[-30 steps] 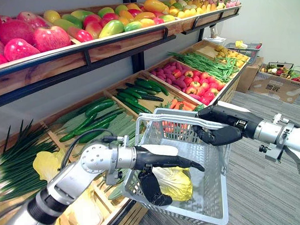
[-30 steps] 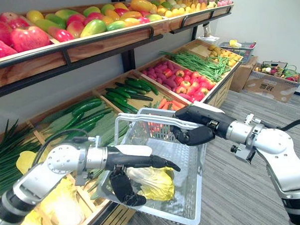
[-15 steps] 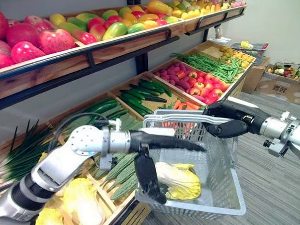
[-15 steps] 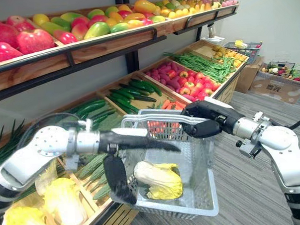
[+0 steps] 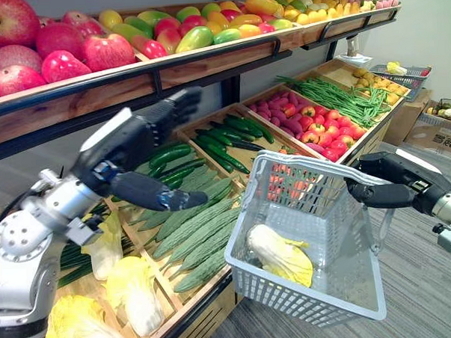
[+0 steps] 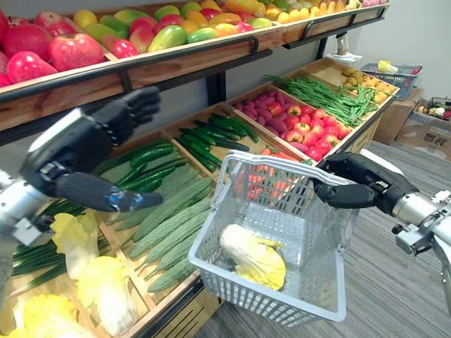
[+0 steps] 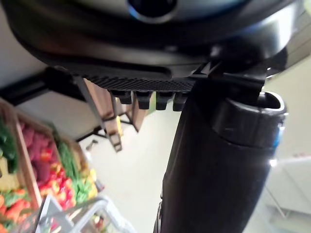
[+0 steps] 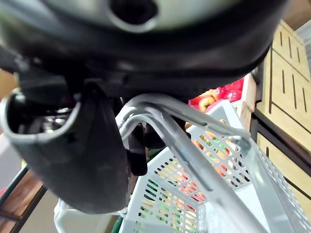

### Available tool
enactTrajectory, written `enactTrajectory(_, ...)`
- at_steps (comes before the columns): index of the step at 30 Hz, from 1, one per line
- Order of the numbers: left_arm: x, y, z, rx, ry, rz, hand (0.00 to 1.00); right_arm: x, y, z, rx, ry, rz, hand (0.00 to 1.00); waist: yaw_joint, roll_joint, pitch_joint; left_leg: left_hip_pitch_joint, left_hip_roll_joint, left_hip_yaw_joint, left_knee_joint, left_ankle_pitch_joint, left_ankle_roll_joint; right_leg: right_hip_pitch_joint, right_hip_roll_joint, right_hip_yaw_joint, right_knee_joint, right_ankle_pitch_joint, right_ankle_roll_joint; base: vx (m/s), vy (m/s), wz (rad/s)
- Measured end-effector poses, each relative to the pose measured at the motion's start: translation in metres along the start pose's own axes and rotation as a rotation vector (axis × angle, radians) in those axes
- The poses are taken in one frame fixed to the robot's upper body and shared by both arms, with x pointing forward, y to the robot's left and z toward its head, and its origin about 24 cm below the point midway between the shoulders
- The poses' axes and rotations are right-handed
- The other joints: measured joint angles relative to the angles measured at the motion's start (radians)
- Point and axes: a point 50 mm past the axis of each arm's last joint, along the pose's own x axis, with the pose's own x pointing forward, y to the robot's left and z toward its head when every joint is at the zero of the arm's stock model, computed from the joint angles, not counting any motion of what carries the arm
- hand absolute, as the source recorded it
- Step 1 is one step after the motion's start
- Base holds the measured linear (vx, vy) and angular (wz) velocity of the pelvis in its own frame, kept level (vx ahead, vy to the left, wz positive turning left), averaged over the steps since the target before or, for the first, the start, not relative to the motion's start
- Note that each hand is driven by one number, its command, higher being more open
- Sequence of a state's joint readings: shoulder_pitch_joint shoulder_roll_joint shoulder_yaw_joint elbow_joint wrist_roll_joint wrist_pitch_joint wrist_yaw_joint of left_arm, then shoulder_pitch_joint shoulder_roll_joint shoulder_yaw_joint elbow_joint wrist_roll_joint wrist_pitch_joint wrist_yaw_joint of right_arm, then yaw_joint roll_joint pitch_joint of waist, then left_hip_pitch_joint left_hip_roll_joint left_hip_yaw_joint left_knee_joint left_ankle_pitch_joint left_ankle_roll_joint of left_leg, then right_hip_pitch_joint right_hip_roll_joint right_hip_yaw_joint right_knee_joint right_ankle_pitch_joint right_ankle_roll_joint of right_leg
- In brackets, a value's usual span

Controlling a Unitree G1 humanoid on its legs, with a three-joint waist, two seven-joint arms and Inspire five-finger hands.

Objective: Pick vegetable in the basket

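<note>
A grey plastic basket (image 5: 351,294) hangs tilted in front of the vegetable shelf, with a pale yellow-green cabbage (image 5: 280,254) lying in it. My right hand (image 5: 380,190) is shut on the basket's handles (image 8: 194,124) at its far rim. My left hand (image 5: 138,146) is raised above the cucumber bins, well left of the basket, with fingers straight and nothing in it. More cabbages (image 5: 133,293) lie in the lower shelf bin at the near left.
The lower shelf holds bins of bitter gourds (image 5: 202,234), cucumbers (image 5: 216,136), carrots, red fruit (image 5: 298,121) and green beans (image 5: 335,97). An upper shelf (image 5: 206,61) carries apples and mangoes. Crates and a cardboard box (image 5: 426,130) stand at the far right.
My left hand has withdrawn from the basket and risen up and left over the cucumbers. The basket has tilted and swung right, the cabbage still inside. The camera has shifted too.
</note>
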State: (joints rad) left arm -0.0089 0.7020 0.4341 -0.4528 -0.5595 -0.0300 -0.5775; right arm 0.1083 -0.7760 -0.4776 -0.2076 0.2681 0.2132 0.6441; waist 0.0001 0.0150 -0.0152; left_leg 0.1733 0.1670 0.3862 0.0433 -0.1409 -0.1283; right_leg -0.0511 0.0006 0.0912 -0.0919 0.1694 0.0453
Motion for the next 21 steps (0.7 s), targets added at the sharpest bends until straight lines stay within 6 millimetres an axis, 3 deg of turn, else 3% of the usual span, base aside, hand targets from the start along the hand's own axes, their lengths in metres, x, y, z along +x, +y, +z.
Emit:
enactTrajectory(1, -0.012, 0.011, -0.002, 0.008, -0.005, 0.098, 1.00, -0.005, -0.007, -0.007, 0.022, 0.025, -0.043, 0.00, -0.001, -0.002, 0.002, -0.006, -0.002, -0.008, 0.000, 0.000, 0.001, -0.002, -0.002, -0.004, 0.000, 0.000, 0.000, -0.02, 0.011, 0.08)
enactTrajectory(5, -0.039, 0.020, -0.019, -0.035, 0.076, 0.227, 1.00, -0.012, -0.018, -0.019, 0.060, 0.062, -0.139, 0.00, -0.001, -0.002, 0.002, -0.014, -0.005, -0.012, -0.001, -0.001, 0.002, -0.009, -0.004, -0.004, 0.001, 0.001, 0.000, -0.01, 0.005, 0.02)
enactTrajectory(10, -0.085, 0.002, -0.069, -0.229, 0.290, 0.394, 1.00, -0.027, -0.036, -0.040, 0.137, 0.117, -0.290, 0.00, 0.000, -0.006, 0.006, -0.027, -0.017, -0.021, -0.002, -0.003, 0.011, -0.019, -0.015, -0.002, 0.001, 0.003, 0.004, -0.01, 0.021, 0.02)
enactTrajectory(12, -0.115, -0.004, -0.091, -0.313, 0.396, 0.538, 1.00, -0.037, -0.044, -0.052, 0.177, 0.155, -0.358, 0.00, -0.003, -0.014, 0.013, -0.043, -0.026, -0.036, 0.000, -0.006, 0.017, -0.023, -0.024, -0.005, 0.001, 0.004, 0.007, -0.04, 0.036, 0.07)
enactTrajectory(18, -0.191, -0.015, -0.122, -0.424, 0.572, 0.955, 1.00, -0.052, -0.049, -0.081, 0.269, 0.243, -0.451, 0.00, -0.007, -0.023, 0.024, -0.059, -0.049, -0.064, 0.005, -0.008, 0.034, -0.034, -0.049, -0.013, 0.001, 0.006, 0.016, -0.03, 0.038, 0.07)
enactTrajectory(21, -0.215, -0.023, -0.132, -0.469, 0.639, 1.063, 1.00, -0.055, -0.045, -0.092, 0.306, 0.275, -0.485, 0.00, -0.014, -0.026, 0.027, -0.080, -0.058, -0.094, 0.026, -0.016, 0.047, -0.035, -0.063, -0.032, 0.001, 0.003, 0.022, -0.04, 0.028, 0.23)
